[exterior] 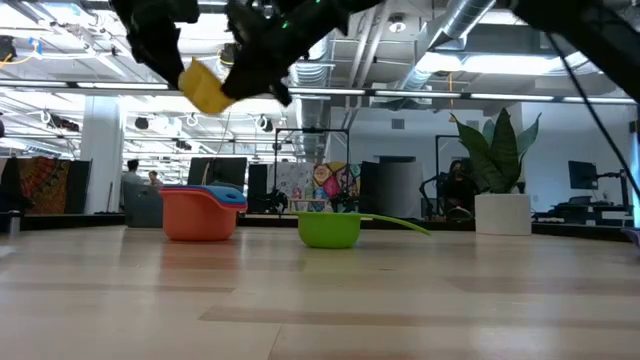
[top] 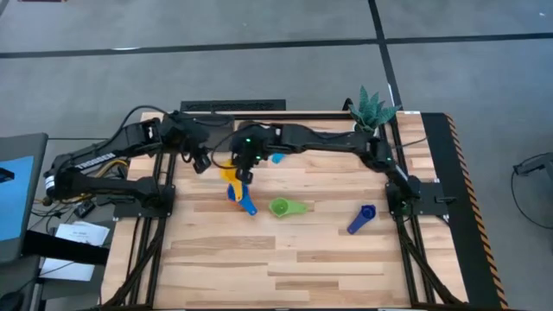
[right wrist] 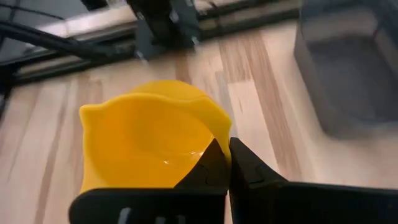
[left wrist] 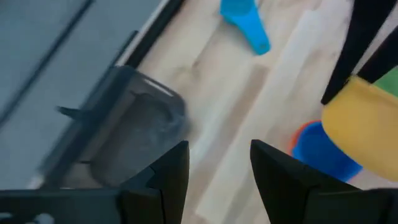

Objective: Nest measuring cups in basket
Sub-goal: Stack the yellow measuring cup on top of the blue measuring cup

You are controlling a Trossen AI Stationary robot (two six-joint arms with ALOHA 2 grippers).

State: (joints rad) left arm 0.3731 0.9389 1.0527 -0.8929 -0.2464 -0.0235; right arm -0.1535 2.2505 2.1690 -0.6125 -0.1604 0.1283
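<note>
My right gripper (top: pixel 244 173) hangs above the middle of the table, shut on a yellow measuring cup (right wrist: pixel 149 143). The cup shows well above the tabletop in the low view (exterior: pixel 205 86). My left gripper (left wrist: pixel 217 149) is open with nothing between its fingers, above the far left of the table, near the dark grey basket (left wrist: pixel 137 124). An orange cup with a blue cup inside it (exterior: pixel 202 212) and a green cup (exterior: pixel 330 228) rest on their bottoms on the table. A light blue cup (top: pixel 276 158) and a dark blue cup (top: pixel 363 218) lie farther off. My right gripper holds the yellow cup at the edge of its rim (right wrist: pixel 211 146), on the side nearest the wrist. The shut fingers (right wrist: pixel 249 171) cover the exact spot. They come slanting down from the table's right side. The cup is lifted clear, its open side tilted toward the wrist camera.
A white plant pot (exterior: pixel 502 212) with a green plant stands at the far right corner (top: pixel 373 108). The basket also shows in the right wrist view (right wrist: pixel 348 68), beyond the yellow cup. Bare wood lies along the near half of the table (top: pixel 285 268).
</note>
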